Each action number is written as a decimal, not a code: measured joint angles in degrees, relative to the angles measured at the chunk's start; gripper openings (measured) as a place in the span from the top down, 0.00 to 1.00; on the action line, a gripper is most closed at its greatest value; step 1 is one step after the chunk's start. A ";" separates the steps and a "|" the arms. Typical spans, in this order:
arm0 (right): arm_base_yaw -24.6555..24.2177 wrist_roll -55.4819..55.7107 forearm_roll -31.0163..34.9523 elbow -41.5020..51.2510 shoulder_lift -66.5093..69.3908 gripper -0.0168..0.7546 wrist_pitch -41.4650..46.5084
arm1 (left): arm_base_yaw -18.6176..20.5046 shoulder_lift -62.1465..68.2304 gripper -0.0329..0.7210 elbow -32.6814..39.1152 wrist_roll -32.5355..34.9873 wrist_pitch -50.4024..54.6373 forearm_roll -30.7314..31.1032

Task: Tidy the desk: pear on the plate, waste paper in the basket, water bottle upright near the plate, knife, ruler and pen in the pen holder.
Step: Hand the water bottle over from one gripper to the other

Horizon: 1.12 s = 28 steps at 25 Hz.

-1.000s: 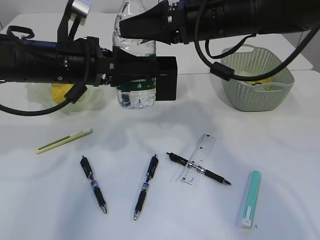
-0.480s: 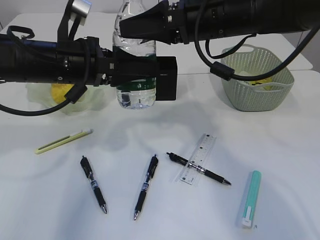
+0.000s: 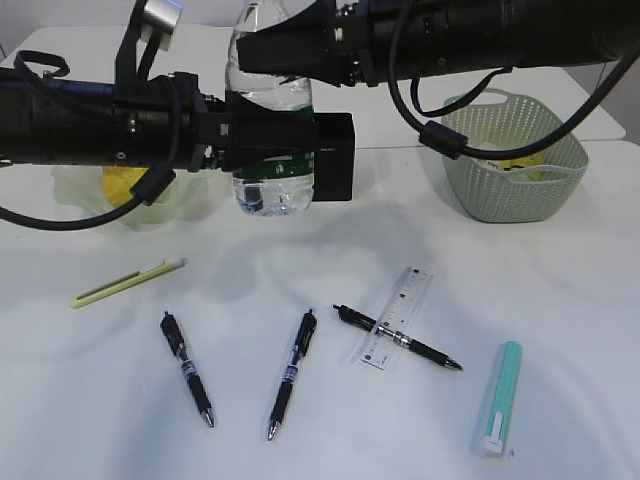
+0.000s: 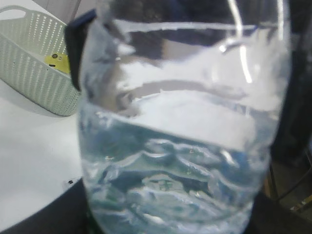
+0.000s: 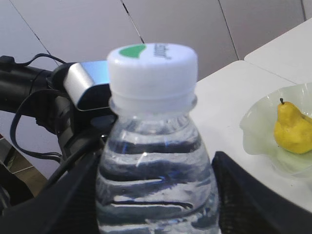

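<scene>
The clear water bottle [image 3: 272, 192] is held upright in front of the black pen holder [image 3: 336, 160], just right of the plate [image 3: 176, 206]. My left gripper [image 3: 268, 135] is shut on the bottle's middle, and the bottle [image 4: 180, 146] fills the left wrist view. Round the bottle's shoulder below the white cap, my right gripper [image 3: 275, 50] is open, with a gap beside one finger [image 5: 234, 190]. The yellow pear [image 5: 291, 127] lies on the pale green plate [image 5: 258, 124]. Yellow waste paper [image 3: 520, 165] lies in the sage-green basket [image 3: 515, 195]. The clear ruler [image 3: 411, 293] lies over a black pen [image 3: 425, 352].
Two more black pens [image 3: 188, 370] [image 3: 292, 373] lie at the desk's front. A slim pale-green stick [image 3: 125, 282] lies at left and a teal stick [image 3: 500, 398] at front right; I cannot tell which is the knife. Both arms span the back of the desk.
My right gripper's jaws have spread wider round the bottle's top. The left gripper and the bottle have hardly moved.
</scene>
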 joint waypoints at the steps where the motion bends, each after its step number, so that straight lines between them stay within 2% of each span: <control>1: 0.00 0.00 0.17 0.00 0.00 0.29 0.00 | 0.00 0.00 0.45 0.00 -0.06 0.10 -0.12; 9: 0.00 1.55 1.31 0.00 0.00 0.22 -0.22 | -0.09 0.04 0.45 0.00 -0.20 0.00 -0.12; 17: 0.00 5.30 0.63 0.00 0.00 0.21 -0.22 | -0.09 0.04 0.45 0.00 -0.31 0.00 0.53; 28: 0.00 8.13 -0.98 0.00 0.00 0.21 -0.22 | 2.24 0.68 0.45 0.00 -0.42 3.19 1.75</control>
